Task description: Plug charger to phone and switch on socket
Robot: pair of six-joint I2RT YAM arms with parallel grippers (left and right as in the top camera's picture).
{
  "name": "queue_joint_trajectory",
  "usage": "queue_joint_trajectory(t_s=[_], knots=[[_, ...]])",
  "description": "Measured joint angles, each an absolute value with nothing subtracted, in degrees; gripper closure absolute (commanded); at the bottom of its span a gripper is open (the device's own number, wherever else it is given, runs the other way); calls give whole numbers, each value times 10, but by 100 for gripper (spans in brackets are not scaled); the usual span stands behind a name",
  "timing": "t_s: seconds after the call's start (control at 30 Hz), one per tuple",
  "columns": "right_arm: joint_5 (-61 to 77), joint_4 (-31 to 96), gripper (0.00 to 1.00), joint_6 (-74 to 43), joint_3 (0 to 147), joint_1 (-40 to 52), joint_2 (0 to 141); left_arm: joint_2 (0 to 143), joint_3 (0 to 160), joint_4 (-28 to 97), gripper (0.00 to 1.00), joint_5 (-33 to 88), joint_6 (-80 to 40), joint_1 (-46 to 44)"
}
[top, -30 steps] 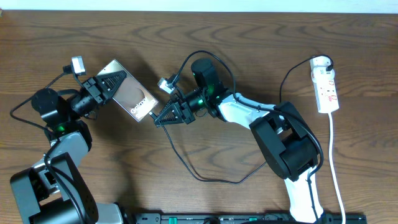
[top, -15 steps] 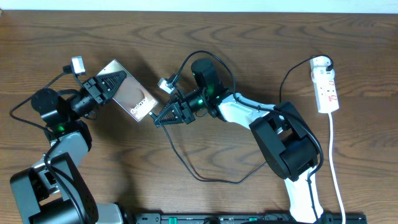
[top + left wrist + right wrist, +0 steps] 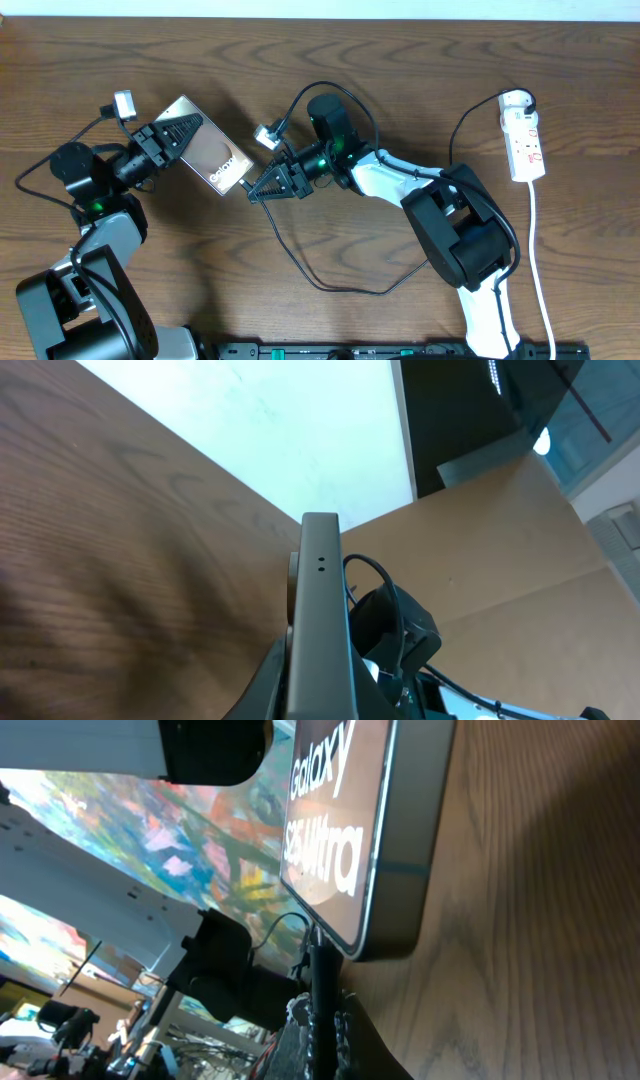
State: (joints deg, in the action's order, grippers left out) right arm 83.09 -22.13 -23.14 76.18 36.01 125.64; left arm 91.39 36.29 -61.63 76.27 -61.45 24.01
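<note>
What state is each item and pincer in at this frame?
phone: gripped at one end, screen up.
charger: tip held at the phone's other end; whether it is seated cannot be told.
socket: lying apart from both arms, untouched; switch position unreadable.
left pincer: shut on phone.
right pincer: shut on charger.

phone (image 3: 212,158) held in left fingers (image 3: 176,134), charger (image 3: 352,291) in right fingers (image 3: 276,185), socket (image 3: 526,142) far right

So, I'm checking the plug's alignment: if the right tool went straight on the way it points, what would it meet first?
The phone, at its near end; the left tool grips the far end. The right tool is shut on the charger, whose tip would likely touch first; port alignment unclear.
</note>
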Motion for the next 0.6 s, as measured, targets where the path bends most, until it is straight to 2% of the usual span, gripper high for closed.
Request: queue_joint_trajectory(t_s=[0.6], knots=[[825, -253, 99, -262, 762, 360, 1258, 914, 363, -618, 92, 754, -608, 243]])
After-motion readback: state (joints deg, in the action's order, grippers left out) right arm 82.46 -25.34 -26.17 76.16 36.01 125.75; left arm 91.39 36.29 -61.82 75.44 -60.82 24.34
